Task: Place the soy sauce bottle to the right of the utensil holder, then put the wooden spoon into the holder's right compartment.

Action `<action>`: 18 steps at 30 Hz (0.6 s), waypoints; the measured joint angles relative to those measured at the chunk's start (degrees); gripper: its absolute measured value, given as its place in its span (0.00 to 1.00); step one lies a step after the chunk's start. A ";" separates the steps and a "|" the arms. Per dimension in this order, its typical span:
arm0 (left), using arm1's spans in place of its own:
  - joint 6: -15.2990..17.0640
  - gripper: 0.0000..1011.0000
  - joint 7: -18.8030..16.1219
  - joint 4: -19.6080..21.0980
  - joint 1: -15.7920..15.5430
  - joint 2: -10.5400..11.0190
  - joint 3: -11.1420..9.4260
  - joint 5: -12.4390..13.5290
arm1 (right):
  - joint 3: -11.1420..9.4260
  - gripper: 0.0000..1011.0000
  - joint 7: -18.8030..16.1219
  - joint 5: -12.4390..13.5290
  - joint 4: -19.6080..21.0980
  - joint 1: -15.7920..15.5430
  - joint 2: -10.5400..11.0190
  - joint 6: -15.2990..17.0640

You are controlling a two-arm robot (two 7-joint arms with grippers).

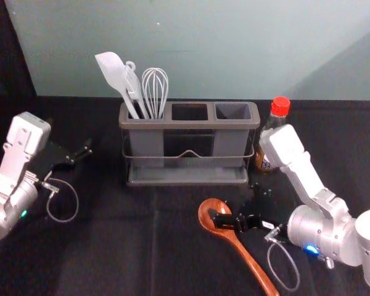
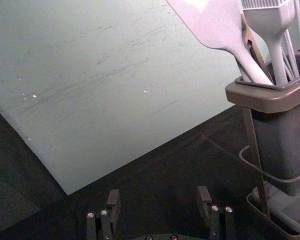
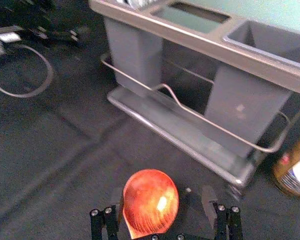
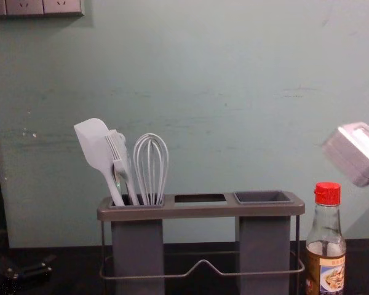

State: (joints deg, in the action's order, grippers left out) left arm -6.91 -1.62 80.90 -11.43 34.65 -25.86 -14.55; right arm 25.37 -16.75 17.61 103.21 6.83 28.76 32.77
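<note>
Head view: utensil holder (image 1: pixel 188 176) mid-table on black cloth (image 1: pixel 129 246); its L comp. holds white spatula (image 1: pixel 113 71), brush (image 1: pixel 133 86) & whisk (image 1: pixel 155 89). Soy sauce btl (image 1: pixel 263 159), red cap up, stands just to holder's R, partly hidden by R arm (image 1: pixel 305 179). Wooden spoon (image 1: pixel 246 256) lies on cloth in front of holder, bowl twd holder, handle running twd near edge & R. R gripper (image 1: pixel 237 205) is low at spoon's bowl end, in front of holder. L gripper (image 1: pixel 73 139) parked well apart, out to holder's L.

L wrist view: L gripper (image 2: pixel 158 194) open, fingers wide apart w/ cloth seen btwn them; holder's L end & utensils near.

R wrist view: R gripper (image 3: pixel 162 195) open too, fingers spread; spoon's bowl sits btwn them, closer to one finger than the other; can't tell if that finger touches it. Btl's lower part stands near holder's R end.

Chest view: btl upright just R of holder, label facing cam, small gap btwn them. Part of R arm juts in at R edge, above btl level. Wall sockets (image 4: pixel 26 6) high at L.
</note>
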 joint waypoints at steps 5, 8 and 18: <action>0.00 0.99 0.00 0.00 0.00 0.00 0.00 0.00 | 0.75 0.99 5.30 -2.89 4.54 0.71 -1.80 11.39; 0.00 0.99 0.00 0.00 0.00 0.00 0.00 0.00 | 1.17 0.99 6.57 -3.88 5.45 1.51 -2.85 15.87; 0.00 0.99 0.00 0.00 0.00 0.00 0.00 0.00 | 1.91 0.99 5.63 -4.41 4.09 3.79 -4.83 21.61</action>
State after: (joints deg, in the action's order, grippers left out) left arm -6.91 -1.62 80.90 -11.43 34.65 -25.86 -14.55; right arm 27.28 -11.13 13.21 107.30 10.63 23.93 54.38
